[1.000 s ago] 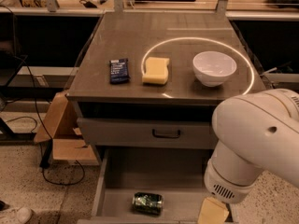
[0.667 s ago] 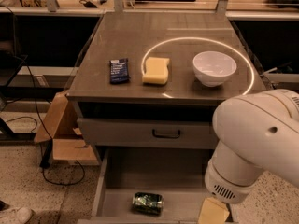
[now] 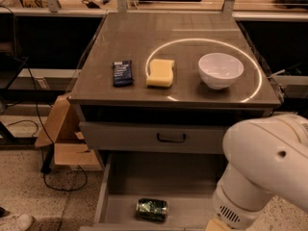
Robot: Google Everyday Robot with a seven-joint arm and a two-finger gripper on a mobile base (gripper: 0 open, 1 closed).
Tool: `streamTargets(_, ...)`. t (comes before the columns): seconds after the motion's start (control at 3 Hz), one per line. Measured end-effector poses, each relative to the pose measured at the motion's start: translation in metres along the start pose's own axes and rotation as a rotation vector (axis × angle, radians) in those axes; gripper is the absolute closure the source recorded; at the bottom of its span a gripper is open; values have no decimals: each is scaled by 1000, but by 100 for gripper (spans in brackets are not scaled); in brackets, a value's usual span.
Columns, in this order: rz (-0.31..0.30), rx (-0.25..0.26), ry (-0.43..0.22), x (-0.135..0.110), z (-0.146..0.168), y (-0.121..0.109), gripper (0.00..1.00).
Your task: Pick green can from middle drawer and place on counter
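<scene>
— Where's the gripper?
— At the bottom edge, under the big white arm. Only a tan bit shows, to the right of the green can. Open or closed, I cannot tell.
— How many cans?
— One, lying on its side on the floor of the open middle drawer, apart from the gripper.
— And beyond the can?
— Above it is one shut drawer front. Higher still, the counter carries one dark blue packet, one yellow sponge and one white bowl.
</scene>
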State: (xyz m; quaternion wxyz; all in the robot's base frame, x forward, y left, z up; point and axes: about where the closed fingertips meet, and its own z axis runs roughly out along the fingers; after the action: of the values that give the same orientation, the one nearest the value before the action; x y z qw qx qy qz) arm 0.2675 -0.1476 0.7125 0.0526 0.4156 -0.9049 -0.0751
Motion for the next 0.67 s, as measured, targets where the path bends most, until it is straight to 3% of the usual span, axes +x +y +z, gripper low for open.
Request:
streamTargets(0.33,79,-78,21,8,34,28,0)
streamTargets(0.67,107,-163,42,14,52,50,0)
